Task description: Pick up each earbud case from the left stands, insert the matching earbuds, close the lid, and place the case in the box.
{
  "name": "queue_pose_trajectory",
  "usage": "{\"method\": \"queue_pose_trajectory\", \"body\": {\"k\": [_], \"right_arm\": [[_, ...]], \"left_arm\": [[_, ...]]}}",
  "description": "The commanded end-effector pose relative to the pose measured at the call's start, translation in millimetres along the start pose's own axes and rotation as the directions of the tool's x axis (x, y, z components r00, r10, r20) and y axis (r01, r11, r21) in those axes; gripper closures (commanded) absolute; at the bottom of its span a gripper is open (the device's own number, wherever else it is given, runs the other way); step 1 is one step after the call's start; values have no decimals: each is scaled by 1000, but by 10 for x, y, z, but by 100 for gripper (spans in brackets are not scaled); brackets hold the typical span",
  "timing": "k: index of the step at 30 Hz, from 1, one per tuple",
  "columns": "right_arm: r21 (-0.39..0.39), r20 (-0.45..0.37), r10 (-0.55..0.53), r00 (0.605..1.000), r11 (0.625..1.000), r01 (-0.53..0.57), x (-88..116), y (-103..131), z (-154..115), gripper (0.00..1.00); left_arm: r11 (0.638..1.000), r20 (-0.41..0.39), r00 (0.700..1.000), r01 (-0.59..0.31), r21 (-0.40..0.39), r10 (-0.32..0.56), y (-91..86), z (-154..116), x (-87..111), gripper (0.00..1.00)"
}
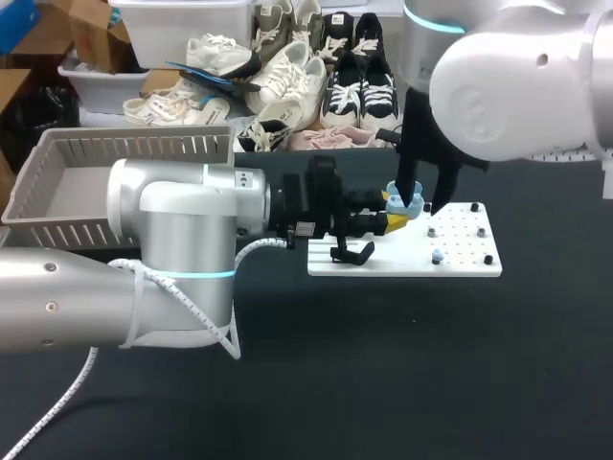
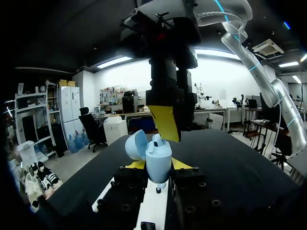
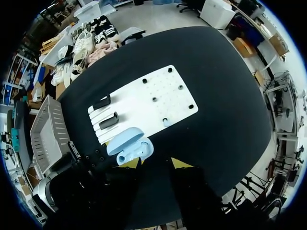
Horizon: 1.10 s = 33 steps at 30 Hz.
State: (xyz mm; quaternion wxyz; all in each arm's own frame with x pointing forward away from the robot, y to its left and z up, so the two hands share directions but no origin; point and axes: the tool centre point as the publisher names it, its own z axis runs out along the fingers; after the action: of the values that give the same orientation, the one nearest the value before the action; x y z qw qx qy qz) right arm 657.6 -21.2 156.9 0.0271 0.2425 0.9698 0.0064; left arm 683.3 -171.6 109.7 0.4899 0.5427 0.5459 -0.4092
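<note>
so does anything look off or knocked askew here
Nothing stands out. The earbud case sits open in the left end effector, lid hinged back, with the right end effector just above it. The white board lies flat and the basket is upright.

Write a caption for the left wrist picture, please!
Left gripper holds the open blue case, with the right gripper just above it.

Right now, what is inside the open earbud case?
One pale earbud sits in the mouth of the light blue earbud case, lid open. The case wall hides whether a second is seated.
</note>
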Motion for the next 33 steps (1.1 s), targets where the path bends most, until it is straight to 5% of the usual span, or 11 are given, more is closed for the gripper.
{"method": "queue_pose_trajectory", "body": {"k": [1,16,33], "right_arm": [[-12,21,-21,1000,1000,21,57,-50,-67,65],[22,210,-221,952,975,222,347,-505,-276,55],[7,233,-291,928,955,297,290,-684,-74,61]], "left_arm": [[1000,2,1000,-1,-4,1,-6,1,5,100],[1000,2,1000,-1,-4,1,-6,1,5,100],[998,13,997,-70,-6,70,141,-197,-64,100]]}}
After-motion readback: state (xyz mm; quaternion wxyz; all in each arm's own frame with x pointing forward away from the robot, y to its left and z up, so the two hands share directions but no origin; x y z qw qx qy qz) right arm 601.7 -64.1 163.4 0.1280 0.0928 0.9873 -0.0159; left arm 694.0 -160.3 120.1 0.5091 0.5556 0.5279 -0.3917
